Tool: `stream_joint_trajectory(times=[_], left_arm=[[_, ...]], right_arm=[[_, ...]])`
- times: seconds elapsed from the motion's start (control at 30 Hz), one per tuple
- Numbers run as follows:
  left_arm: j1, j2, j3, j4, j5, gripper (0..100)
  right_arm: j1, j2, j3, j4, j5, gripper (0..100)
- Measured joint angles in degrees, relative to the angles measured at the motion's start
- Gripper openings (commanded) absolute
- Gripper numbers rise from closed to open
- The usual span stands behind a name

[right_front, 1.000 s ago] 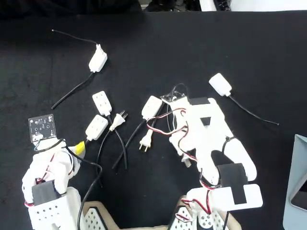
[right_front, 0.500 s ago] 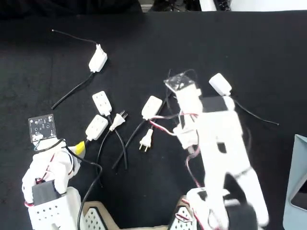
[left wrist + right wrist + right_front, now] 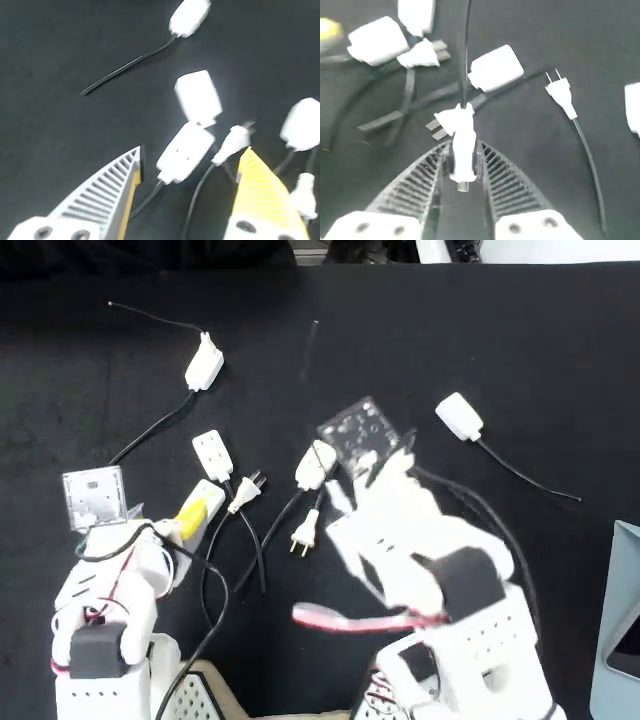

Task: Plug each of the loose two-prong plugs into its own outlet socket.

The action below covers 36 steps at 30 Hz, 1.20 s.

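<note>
The right claw (image 3: 463, 148) is squeezed tight on a white plug (image 3: 461, 131). The plug's black cord (image 3: 466, 45) runs away from it over the black counter (image 3: 600, 60). Just past the held plug lies a white socket (image 3: 495, 67). A loose plug (image 3: 561, 93) lies off to one side. The left claw (image 3: 193, 151) is wide open and hangs above a second socket (image 3: 186, 151). A small plug (image 3: 231, 142) lies just beside that socket.
</note>
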<state>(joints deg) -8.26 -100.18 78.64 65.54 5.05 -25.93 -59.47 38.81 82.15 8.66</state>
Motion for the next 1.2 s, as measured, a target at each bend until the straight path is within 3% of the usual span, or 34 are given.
stream_joint_trajectory(times=[0.23, 0.47, 0.77, 1.03, 1.2], left_arm=[[6.5, 0.4, 0.0, -6.1, 3.5, 30], [10.5, 0.2, -4.0, -6.8, 4.6, 30], [11.6, -0.4, -9.3, -4.1, 4.9, 30], [21.8, -0.4, -16.4, 4.3, 4.7, 30], [23.3, -0.4, -17.9, 5.3, 1.2, 30]], right_arm=[[-11.8, -4.2, 0.0, -2.7, -7.3, 1.1], [-20.0, -4.3, 6.2, -9.6, -9.1, 1.1], [-20.7, -4.3, 11.3, -15.9, -9.3, 1.1], [-20.7, -4.3, 11.3, -16.4, -9.3, 1.1], [-20.7, -4.3, 11.3, -16.4, -9.2, 1.1]])
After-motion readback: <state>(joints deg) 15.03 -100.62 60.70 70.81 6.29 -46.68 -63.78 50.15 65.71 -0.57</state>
